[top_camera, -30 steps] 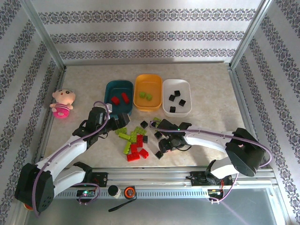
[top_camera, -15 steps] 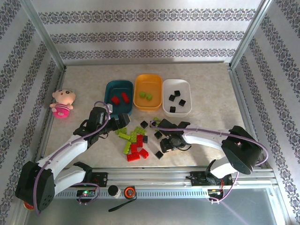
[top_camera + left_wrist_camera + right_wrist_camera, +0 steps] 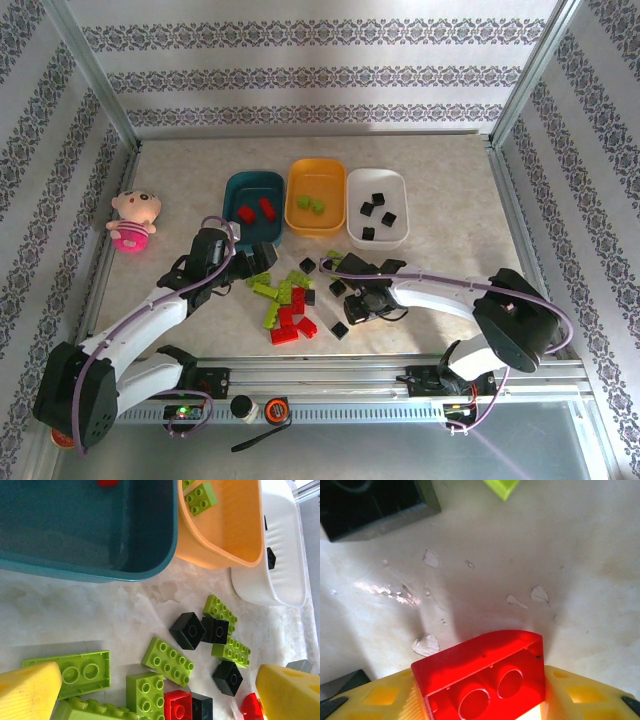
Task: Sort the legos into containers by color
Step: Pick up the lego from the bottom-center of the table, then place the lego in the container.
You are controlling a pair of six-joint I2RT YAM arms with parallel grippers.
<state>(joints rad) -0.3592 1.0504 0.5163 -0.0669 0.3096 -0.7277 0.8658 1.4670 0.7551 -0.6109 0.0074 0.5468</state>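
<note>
The right gripper [image 3: 482, 700] is closed on one small red plastic brick [image 3: 480, 677]. The brick is clamped between the gripper's two yellow fingertips, hollow underside towards the wrist camera, over the pale stone-patterned table [image 3: 530, 555]. Two black bricks lie on the table nearby, and the corner of one lime-green brick [image 3: 501, 486] shows beside them.

The left gripper [image 3: 159, 680] stands wide open, nothing between its yellow fingers, low over the loose pile [image 3: 288, 305] of bricks. In its wrist view the pile counts six lime-green pieces, four black and two red, several of them touching.

Beyond the pile, three shallow rounded plastic trays sit side by side.
- The dark teal tray [image 3: 250, 188], on the left, holds two red bricks [image 3: 267, 207].
- The orange-yellow tray [image 3: 315, 178], in the middle, holds two lime-green bricks [image 3: 317, 206].
- The white tray [image 3: 385, 180], on the right, holds black bricks [image 3: 378, 198]; four can be counted from above.

One pink doll toy [image 3: 133, 220] lies well apart from everything else, near the table's left edge.
</note>
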